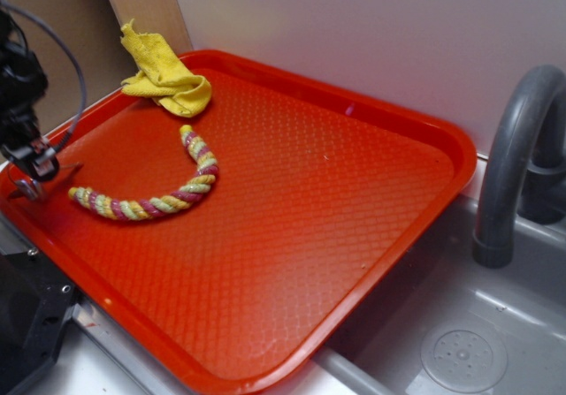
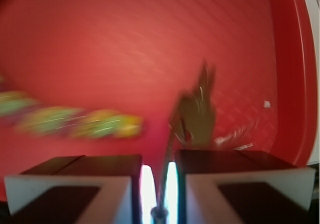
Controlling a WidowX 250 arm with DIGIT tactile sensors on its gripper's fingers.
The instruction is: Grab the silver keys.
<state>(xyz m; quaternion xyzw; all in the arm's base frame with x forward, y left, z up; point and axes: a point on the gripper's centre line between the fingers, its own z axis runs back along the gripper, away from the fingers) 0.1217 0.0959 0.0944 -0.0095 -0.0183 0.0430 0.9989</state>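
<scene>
One red tray (image 1: 292, 236) holds one striped rope (image 1: 155, 196) near its left edge and one yellow cloth (image 1: 168, 81) at its far left corner. The gripper (image 2: 159, 184) hangs over the left edge, jaws narrowed on the blurred, dangling silver keys (image 2: 195, 116).

A striped rope (image 1: 150, 192), yellow cloth (image 1: 164, 77), red tray (image 1: 354, 209), grey faucet (image 1: 513, 165).
</scene>
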